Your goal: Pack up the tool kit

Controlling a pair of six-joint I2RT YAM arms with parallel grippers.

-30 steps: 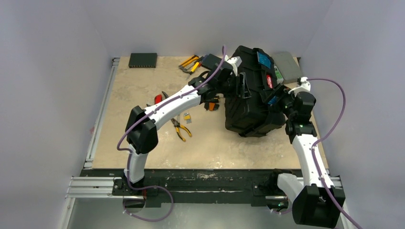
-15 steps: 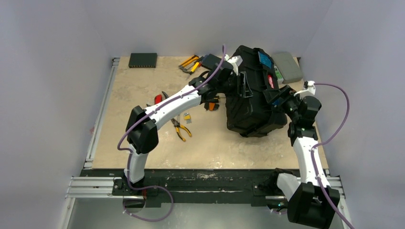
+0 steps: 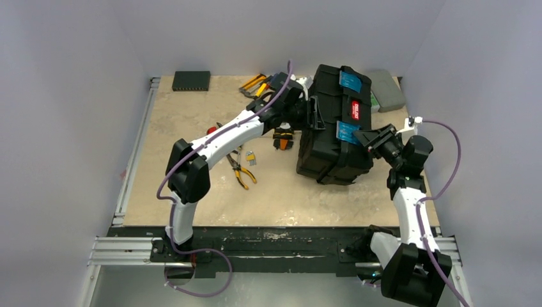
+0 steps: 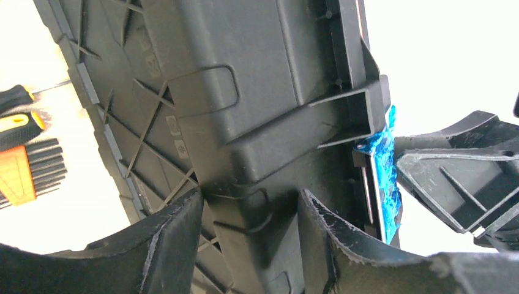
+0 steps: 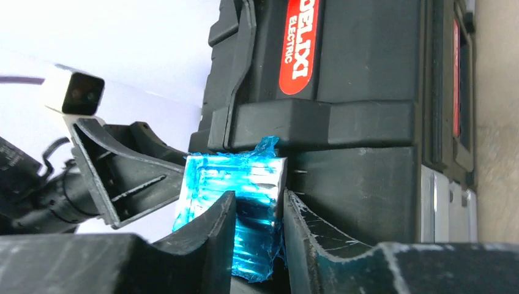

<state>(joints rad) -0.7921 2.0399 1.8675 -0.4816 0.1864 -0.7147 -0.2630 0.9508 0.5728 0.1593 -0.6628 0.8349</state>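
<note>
The large black plastic toolbox (image 3: pixel 332 128) is sitting tilted toward the far right of the beige table (image 3: pixel 192 128), while the left gripper (image 4: pixel 251 199) is clamping a raised rib on its ribbed wall and the right gripper (image 5: pixel 260 202) is pinching its crinkled blue latch (image 5: pixel 235 174) beside the red-labelled handle (image 5: pixel 300 46).

Overhead view: soft, even light from above, sharp throughout, only a thin shadow under the toolbox (image 3: pixel 332 147), and the walls (image 3: pixel 77 96) read faintly bluish. Left-wrist view: the background to either side of the left gripper (image 4: pixel 251 196) is blown out to white, the black plastic between its fingers is dim but legible, and the near fingers are soft. Right-wrist view: the blue latch (image 5: pixel 235 177) at the right gripper (image 5: pixel 258 199) throws crinkled glare, the wall to the gripper's left is overexposed, and the near fingers are blurred.
</note>
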